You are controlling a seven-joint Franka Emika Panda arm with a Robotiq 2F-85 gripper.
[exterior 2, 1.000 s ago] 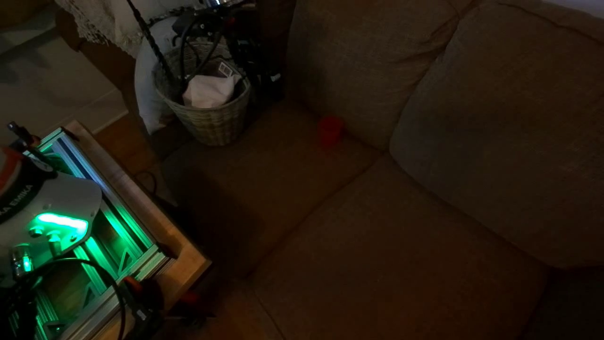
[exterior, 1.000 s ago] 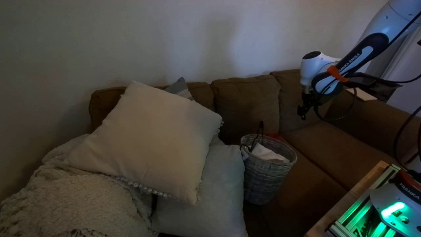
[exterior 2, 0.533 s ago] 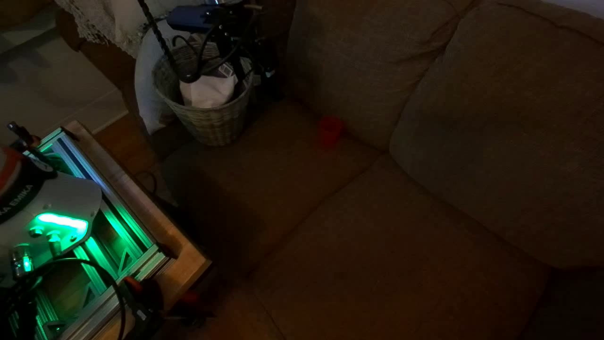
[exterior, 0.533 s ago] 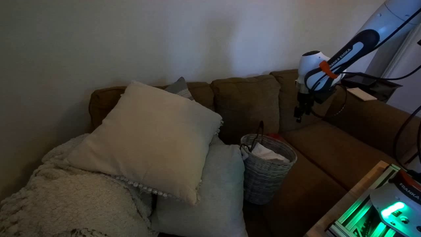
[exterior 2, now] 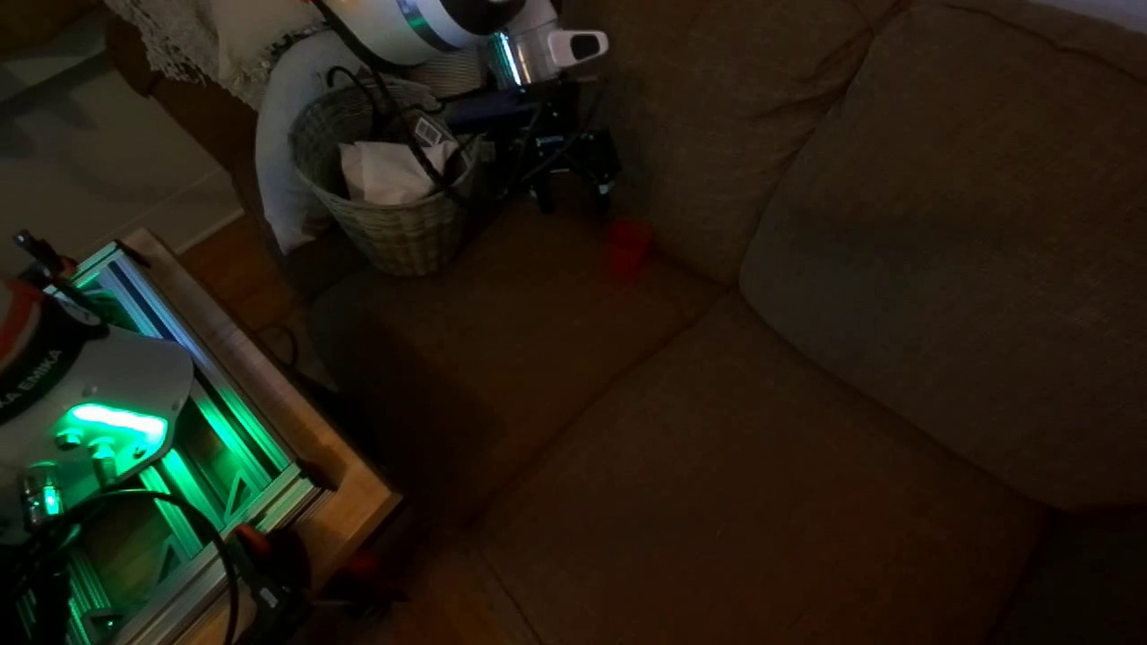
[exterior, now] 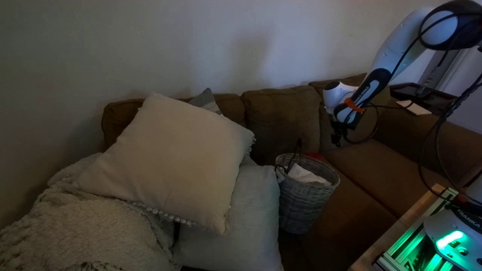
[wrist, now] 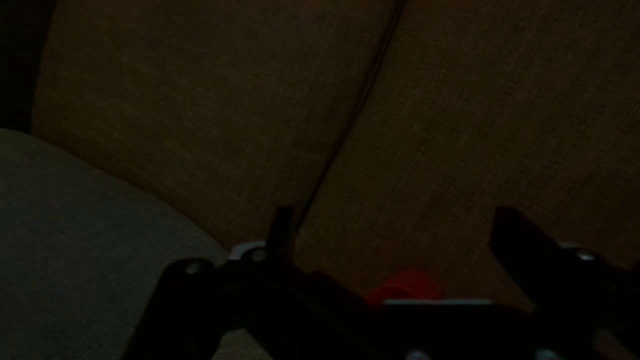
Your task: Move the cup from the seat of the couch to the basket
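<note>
Evidently my gripper [wrist: 395, 222] is released: the wrist view shows its fingers [wrist: 517, 242] spread well apart, while in an exterior view the same gripper [exterior: 336, 140] is too dark and small to judge. The cup [exterior 2: 629, 248] sits on the seat of the couch [exterior 2: 735, 502]. In an exterior view I see it plainly, near the back cushion [exterior 2: 708, 116] and apart from the fingers; the wrist view gives part of it, the rest covered by the gripper's body. In an exterior view the basket [exterior: 303, 205] stands in front, and I record just a red sliver past its rim. That view also takes in a large cream pillow [exterior: 169, 158] and a striped pillow [exterior: 205, 101]. Markings: on the robot base [exterior: 453, 231] I read FRANKA there; in an exterior view the base lettering [exterior 2: 31, 381] is cut by the frame to KA EMIKA. A label [exterior 2: 428, 132] shows inside the basket, its print too small to read.
</note>
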